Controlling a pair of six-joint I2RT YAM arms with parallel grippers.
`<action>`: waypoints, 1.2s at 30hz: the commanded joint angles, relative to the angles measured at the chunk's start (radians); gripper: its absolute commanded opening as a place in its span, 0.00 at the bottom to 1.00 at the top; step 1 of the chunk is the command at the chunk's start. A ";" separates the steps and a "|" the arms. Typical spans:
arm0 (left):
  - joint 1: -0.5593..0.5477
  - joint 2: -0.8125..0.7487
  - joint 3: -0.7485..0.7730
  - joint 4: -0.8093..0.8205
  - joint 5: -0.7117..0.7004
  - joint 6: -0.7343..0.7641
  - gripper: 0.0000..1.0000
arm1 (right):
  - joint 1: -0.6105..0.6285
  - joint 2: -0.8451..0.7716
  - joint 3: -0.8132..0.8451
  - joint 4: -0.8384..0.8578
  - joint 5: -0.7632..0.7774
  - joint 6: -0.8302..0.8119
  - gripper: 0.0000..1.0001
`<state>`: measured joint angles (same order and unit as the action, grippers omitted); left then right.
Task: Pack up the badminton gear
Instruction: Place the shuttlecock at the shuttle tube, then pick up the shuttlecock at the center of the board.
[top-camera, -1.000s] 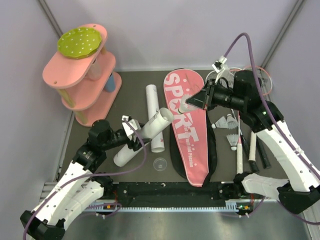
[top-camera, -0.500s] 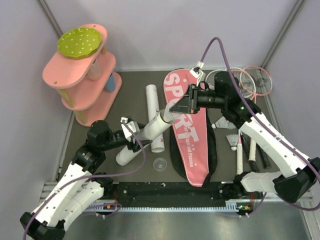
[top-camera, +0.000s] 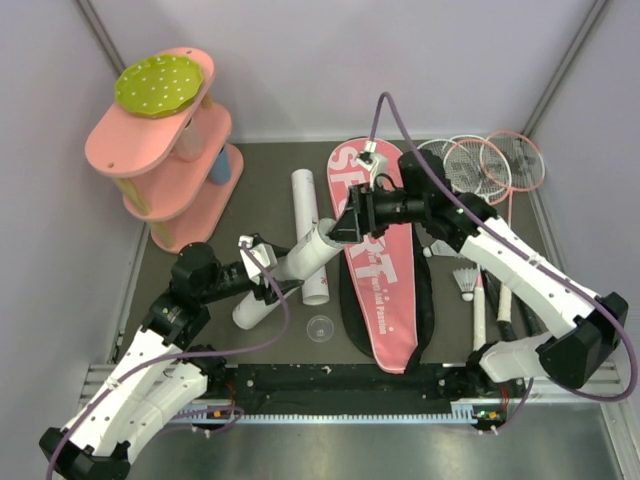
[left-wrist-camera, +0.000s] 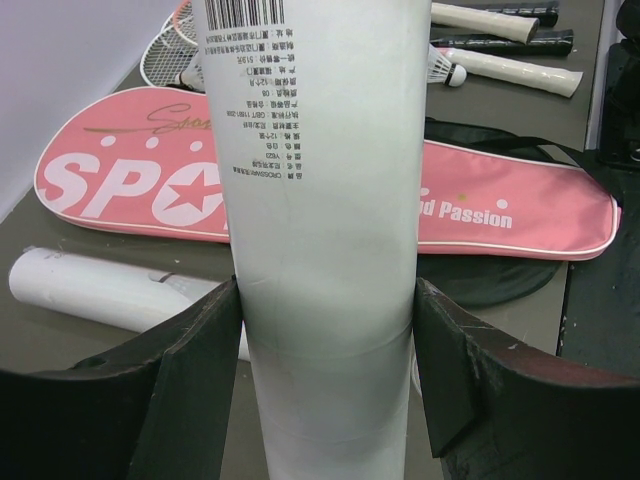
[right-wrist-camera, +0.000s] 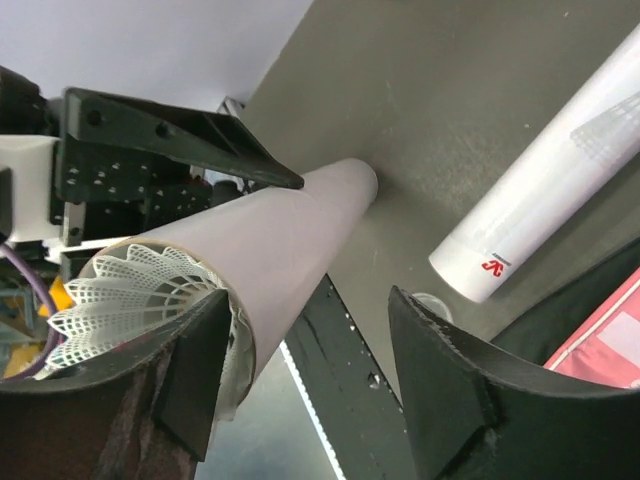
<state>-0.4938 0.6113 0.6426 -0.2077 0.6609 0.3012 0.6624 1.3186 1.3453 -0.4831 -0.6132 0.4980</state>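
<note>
My left gripper (top-camera: 262, 280) is shut on a long white tube (top-camera: 300, 262), holding it tilted with its open end up and to the right. In the left wrist view both fingers press the tube (left-wrist-camera: 320, 200). My right gripper (top-camera: 345, 222) is open at that open end. In the right wrist view a white shuttlecock (right-wrist-camera: 110, 295) sits in the tube's mouth (right-wrist-camera: 290, 240), against the left finger. The pink "SPORT" bag (top-camera: 385, 290) lies flat beside the tube. Three rackets (top-camera: 480, 160) lie at the back right. Loose shuttlecocks rest right of the bag.
A second white tube (top-camera: 308, 210) lies on the table under the held one. A small clear lid (top-camera: 320, 327) sits near the front. A pink tiered shelf (top-camera: 170, 150) with a green dotted disc stands at the back left. Walls close in on three sides.
My right gripper moved left from over the bag to the tube's open end and opened, letting go of the shuttlecock into the tube's mouth. The left gripper kept holding the tube.
</note>
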 joint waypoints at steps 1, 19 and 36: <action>-0.003 -0.007 0.008 0.088 0.002 -0.002 0.00 | 0.089 0.048 0.084 -0.069 0.084 -0.085 0.67; -0.005 0.008 0.025 0.076 -0.196 -0.027 0.00 | -0.058 -0.228 -0.004 -0.025 0.274 -0.084 0.96; -0.005 -0.013 0.028 0.076 -0.184 -0.047 0.00 | -0.549 -0.084 -0.399 0.047 0.572 -0.051 0.89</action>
<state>-0.4995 0.6163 0.6392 -0.2016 0.4698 0.2665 0.2146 1.1595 1.0100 -0.5327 -0.0311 0.5198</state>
